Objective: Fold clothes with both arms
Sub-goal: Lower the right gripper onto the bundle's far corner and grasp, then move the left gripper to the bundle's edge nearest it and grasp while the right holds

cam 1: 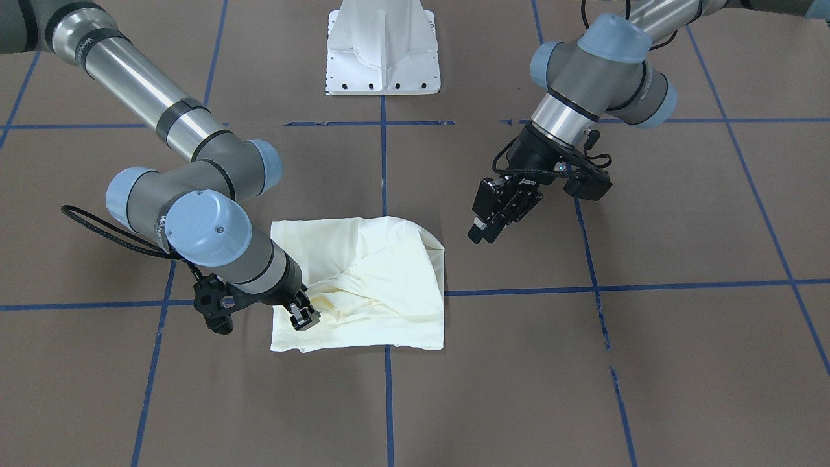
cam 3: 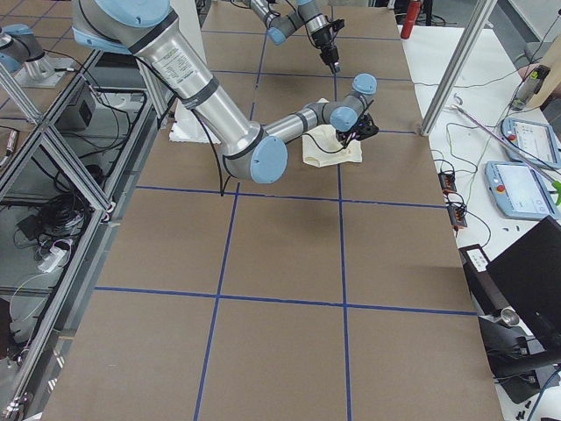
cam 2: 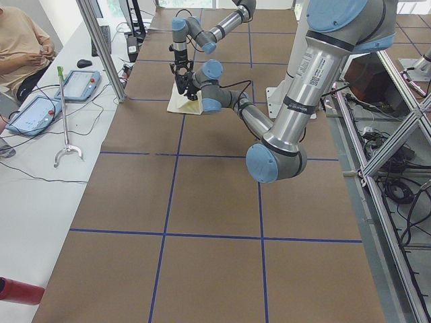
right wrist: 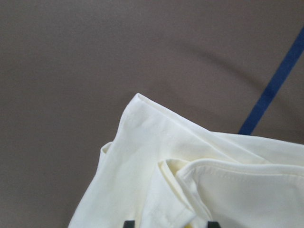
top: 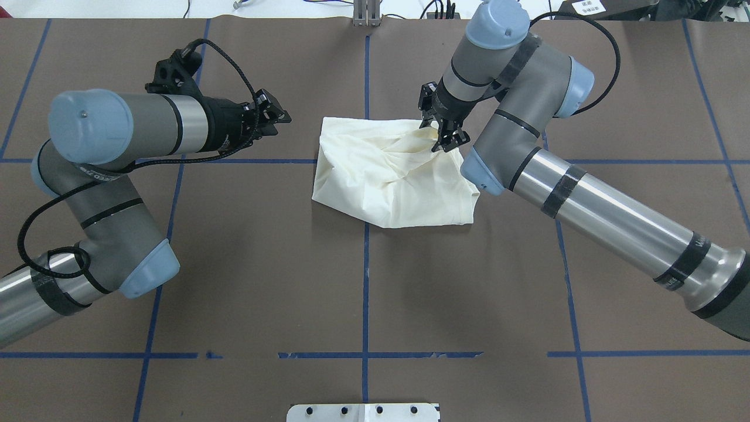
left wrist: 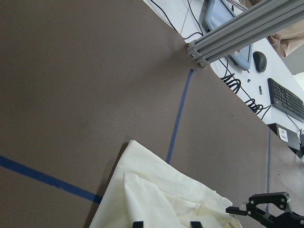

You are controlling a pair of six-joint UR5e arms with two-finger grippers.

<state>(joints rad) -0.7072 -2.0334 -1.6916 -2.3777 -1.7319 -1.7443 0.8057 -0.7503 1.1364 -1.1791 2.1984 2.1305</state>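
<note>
- Brown table [top: 263,264] with a grid of blue tape lines [top: 365,281] fills every view; the white pedestal base [cam 1: 382,58] stands at its robot-side edge.
- One cream T-shirt [top: 381,176] lies near the middle of the table, bunched into a rough rectangle over a crossing of two tape lines. Only plain cloth faces up, with several creases and overlapping layers.
- The right claw [top: 446,133] points down at the shirt's far part on the robot's right side. Its tips are at the cloth, close to that corner.
- In the right wrist view the two fingertips [right wrist: 128,223] stand well apart, with folded hems lying between them. The jaws are spread and do not pinch the cloth.
- The left claw [top: 274,114] hangs over bare table on the robot's left of the shirt, apart from it and aimed towards it.
- Its fingertips [left wrist: 137,223] show a gap in the left wrist view, and nothing is held between them.
- Along the far side of the table, a seated person [cam 2: 20,40] and two tablets [cam 2: 34,114] appear on a white bench in the exterior left view.
</note>
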